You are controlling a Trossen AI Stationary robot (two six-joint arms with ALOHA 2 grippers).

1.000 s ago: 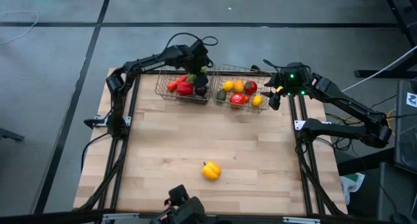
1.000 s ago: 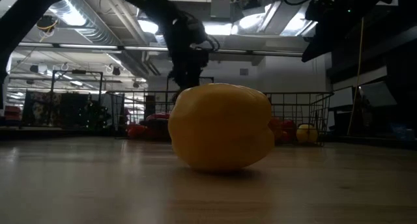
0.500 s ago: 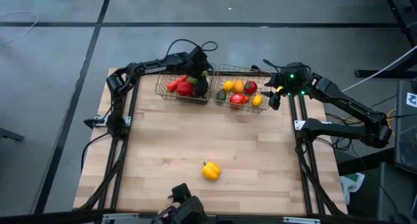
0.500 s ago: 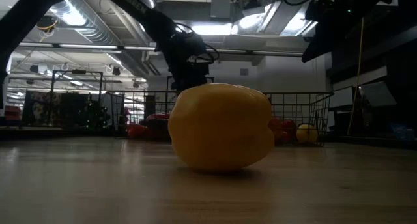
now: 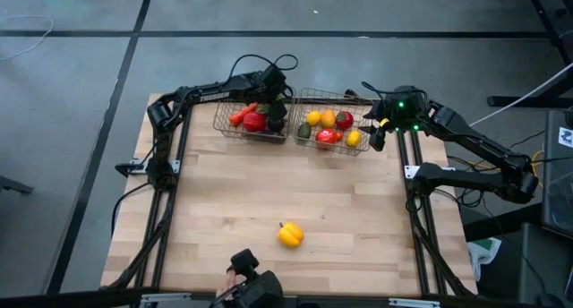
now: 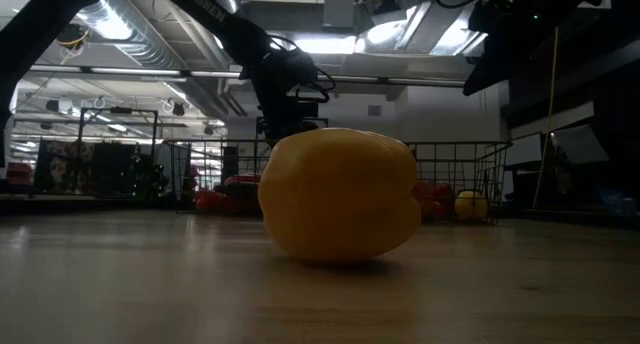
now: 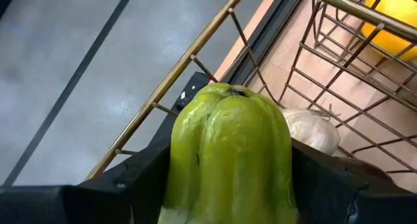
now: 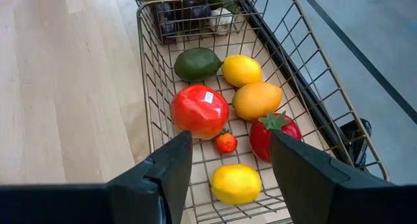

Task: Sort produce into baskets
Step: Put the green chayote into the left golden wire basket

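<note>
Wooden bench point(image 5: 340, 209) carries two wire baskets point(image 5: 235, 129) at its far edge, both already well stocked with produce, so sorting looks nearly done. Left hand point(image 5: 274, 95) hangs over the left basket, clamped on a green pepper point(image 7: 228, 155) not yet dropped. Right hand point(image 8: 225, 162), fingers apart and empty, waits at the right basket point(image 8: 156, 81); one yellow pepper point(image 5: 289, 235) is left.

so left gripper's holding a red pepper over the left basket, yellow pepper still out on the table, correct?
Wrong colour. The left wrist view shows the left gripper shut on a green pepper, not a red one, over the left basket. The yellow pepper is indeed still out on the table.
</note>
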